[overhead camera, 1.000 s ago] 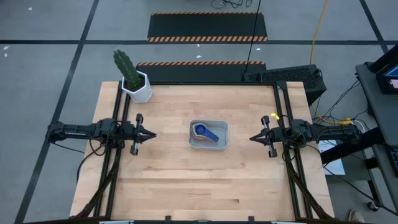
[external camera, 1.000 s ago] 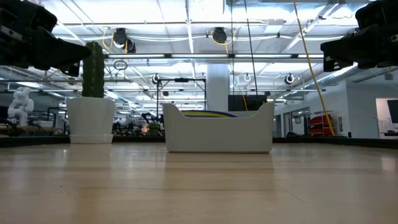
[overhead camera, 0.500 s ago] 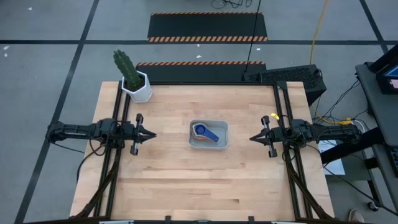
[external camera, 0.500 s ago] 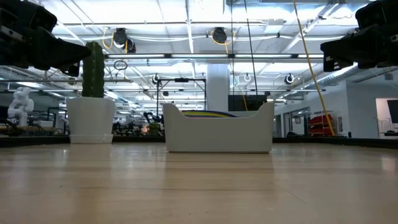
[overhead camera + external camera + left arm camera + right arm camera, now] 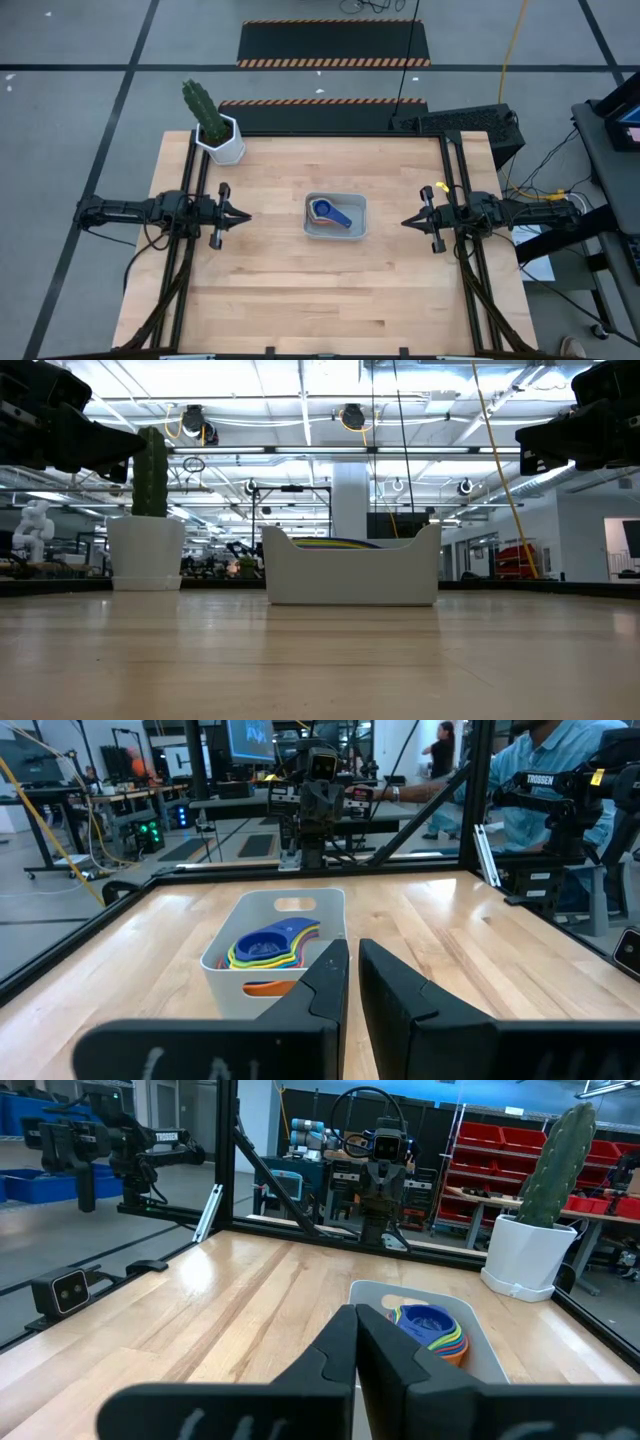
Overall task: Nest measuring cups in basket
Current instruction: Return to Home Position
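Fingers (image 5: 325, 990) of the left gripper (image 5: 246, 215) are pressed close, with only a thin slit between them, and they hold nothing. The right gripper (image 5: 404, 222) has its fingers (image 5: 340, 1350) pressed together too. Both grippers hang over the table (image 5: 300, 290), one on each side of the basket (image 5: 336, 197), well apart from it. The measuring cups (image 5: 328, 211) sit stacked inside the basket, a blue one on top. A cactus pot (image 5: 225, 145) stands at a corner on the left arm's side.
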